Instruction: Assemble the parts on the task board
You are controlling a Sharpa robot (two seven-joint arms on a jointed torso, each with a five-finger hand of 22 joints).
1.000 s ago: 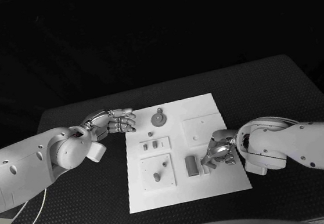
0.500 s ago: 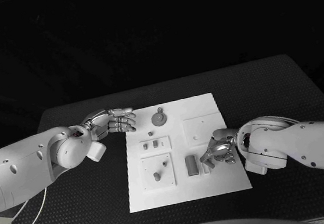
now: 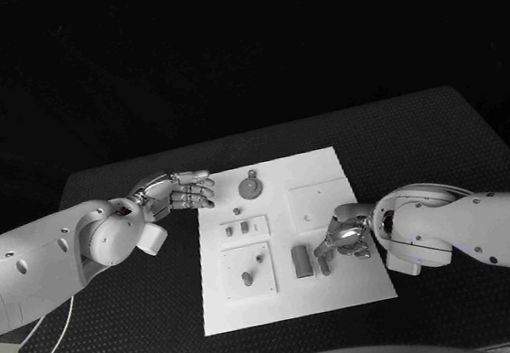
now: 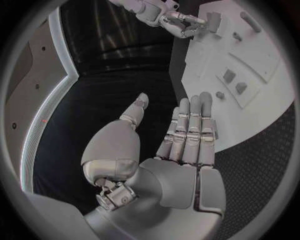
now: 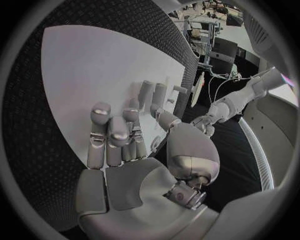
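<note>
The white task board (image 3: 321, 169) lies mid-table with grey parts on it: a round disc (image 3: 249, 187) at the far side, two small pieces (image 3: 240, 228), a peg (image 3: 246, 278) and an upright block (image 3: 302, 259). My right hand (image 3: 342, 240) hovers low over the board's near right part, fingers half curled, fingertips just beside the block (image 5: 145, 92); nothing lies in its palm (image 5: 125, 145). My left hand (image 3: 175, 192) rests by the board's far left corner, fingers straight and together, thumb apart, holding nothing (image 4: 181, 145). From the left wrist, the right hand (image 4: 178, 20) shows next to the block (image 4: 214, 20).
Black table (image 3: 138, 346) surrounds the board on all sides. A raised square plate (image 3: 319, 202) sits on the board's right half, another (image 3: 247, 271) on its near left. A white cable (image 3: 45, 348) curves off the table's left edge.
My right hand's thumb has moved slightly toward the block and the near edge. The left hand has stayed put.
</note>
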